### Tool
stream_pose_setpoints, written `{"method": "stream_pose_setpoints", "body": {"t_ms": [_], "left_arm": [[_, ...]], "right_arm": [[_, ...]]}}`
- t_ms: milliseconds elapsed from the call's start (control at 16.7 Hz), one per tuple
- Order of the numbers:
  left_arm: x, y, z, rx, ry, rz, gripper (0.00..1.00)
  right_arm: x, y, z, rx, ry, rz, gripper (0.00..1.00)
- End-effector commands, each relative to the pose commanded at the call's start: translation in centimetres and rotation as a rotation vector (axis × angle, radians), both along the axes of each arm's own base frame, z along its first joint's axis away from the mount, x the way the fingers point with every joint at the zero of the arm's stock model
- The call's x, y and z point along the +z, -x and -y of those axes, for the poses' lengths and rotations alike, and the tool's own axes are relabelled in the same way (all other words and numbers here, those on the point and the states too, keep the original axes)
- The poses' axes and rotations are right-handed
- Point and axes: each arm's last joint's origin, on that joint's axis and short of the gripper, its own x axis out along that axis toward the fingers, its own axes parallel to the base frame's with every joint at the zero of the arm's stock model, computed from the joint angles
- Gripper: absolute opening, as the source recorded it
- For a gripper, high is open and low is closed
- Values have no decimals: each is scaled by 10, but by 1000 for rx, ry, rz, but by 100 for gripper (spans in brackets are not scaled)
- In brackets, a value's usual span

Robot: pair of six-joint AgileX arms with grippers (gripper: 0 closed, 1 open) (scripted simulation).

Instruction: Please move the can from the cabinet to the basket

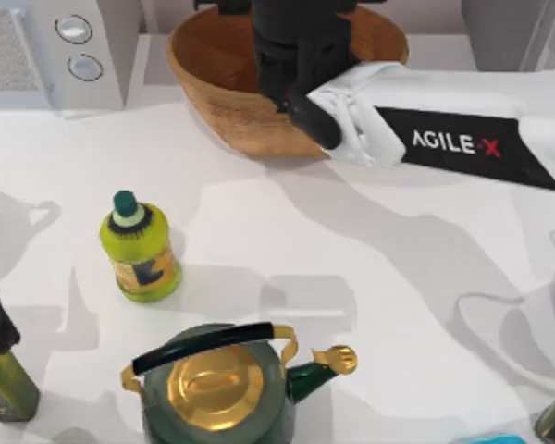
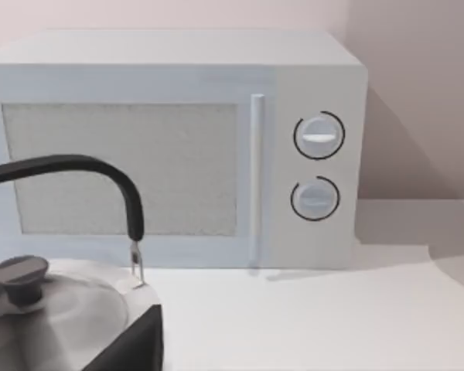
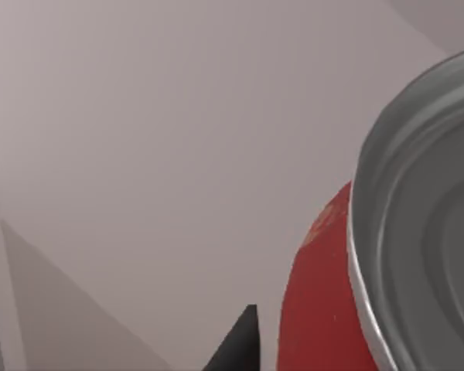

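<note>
While the can [image 3: 332,309] sits close against the right wrist camera, red side and silver top rim [image 3: 417,232] both large in view, the right arm [image 1: 462,139] reaches in from the right with its dark wrist over the basket [image 1: 222,92] at the far middle of the tabletop [image 1: 370,277]. Can judged to be carried in the right pincer, above or inside the basket; one dark fingertip [image 3: 240,348] shows beside the can, but whether the fingers press on it cannot be told from these views.

Step judged: delivery, late in the task. Next move calls for lowering the can inside the basket wall, then parting the fingers and lifting straight out without catching the rim.

Cabinet [image 1: 518,32]: grey corner at far right.

Left arm parked at the near left; its pincer state cannot be told.

Count:
- can: one
- basket: one
- microwave [image 1: 46,51]: one, far left, two knobs
- yellow-green bottle [image 1: 141,248]: one, left of centre
- green-and-gold kettle [image 1: 227,388]: one, near middle
- silver kettle with black handle [image 2: 54,309]: one, in the left wrist view, before the microwave
- olive bottle [image 1: 2,384]: one, near left edge
</note>
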Motion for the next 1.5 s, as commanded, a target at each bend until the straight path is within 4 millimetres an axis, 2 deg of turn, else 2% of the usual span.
{"method": "stream_pose_setpoints", "body": {"t_ms": [120, 300, 1080, 1500], "left_arm": [[0, 0, 0, 0, 0, 0, 100], [0, 0, 0, 0, 0, 0, 100], [0, 0, 0, 0, 0, 0, 100], [0, 0, 0, 0, 0, 0, 100]], "right_arm": [[-3, -7, 0, 1, 0, 1, 0], [-3, -8, 0, 1, 1, 0, 0], [-3, -8, 0, 1, 1, 0, 98], [-3, -8, 0, 1, 1, 0, 100]]}}
